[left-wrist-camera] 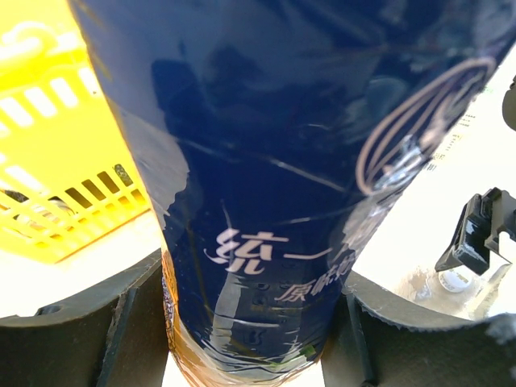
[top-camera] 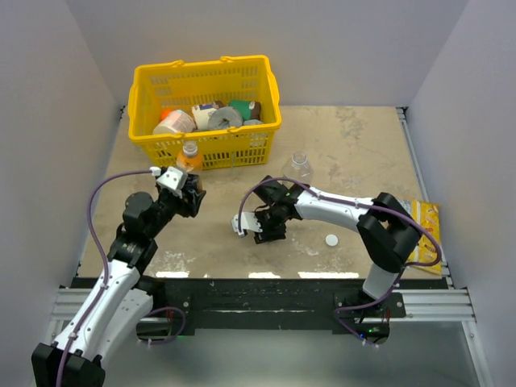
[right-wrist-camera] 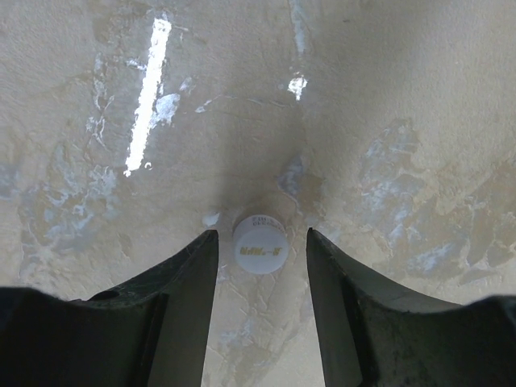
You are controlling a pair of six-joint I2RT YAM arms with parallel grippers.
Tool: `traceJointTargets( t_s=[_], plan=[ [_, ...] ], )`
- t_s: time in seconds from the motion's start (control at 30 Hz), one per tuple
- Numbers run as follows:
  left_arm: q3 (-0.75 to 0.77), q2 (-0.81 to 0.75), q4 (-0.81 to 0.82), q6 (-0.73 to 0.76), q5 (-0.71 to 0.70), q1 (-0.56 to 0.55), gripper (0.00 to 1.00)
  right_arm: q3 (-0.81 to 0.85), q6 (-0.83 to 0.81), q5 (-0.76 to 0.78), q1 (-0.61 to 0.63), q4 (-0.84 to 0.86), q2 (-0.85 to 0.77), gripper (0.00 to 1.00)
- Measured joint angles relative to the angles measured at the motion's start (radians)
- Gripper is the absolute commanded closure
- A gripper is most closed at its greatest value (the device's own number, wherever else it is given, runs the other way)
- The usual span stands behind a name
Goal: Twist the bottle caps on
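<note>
Nothing is capped yet: bottle (left-wrist-camera: 266,161) is gripped by L end effector (left-wrist-camera: 250,330), cap (right-wrist-camera: 260,244) straddled by open R end effector (right-wrist-camera: 260,234).

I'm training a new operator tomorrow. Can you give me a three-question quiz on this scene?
1. True or false: the left gripper holds the orange bottle.
2. What lies between the right gripper's fingers? A) a cap B) a straw C) nothing
3. How many loose caps lie on the table?
Key: 1 true; 2 A; 3 two, counting the second cap out in the open.
</note>
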Motion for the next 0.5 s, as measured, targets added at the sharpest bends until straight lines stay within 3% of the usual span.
traceJointTargets(
  t_s=[0.5],
  plan=[
    [-0.031,0.016,0.035,-0.029,0.041,0.012,1.0,0.0,-0.011,0.013,-0.012,-0.021,0.031,0.52]
  ],
)
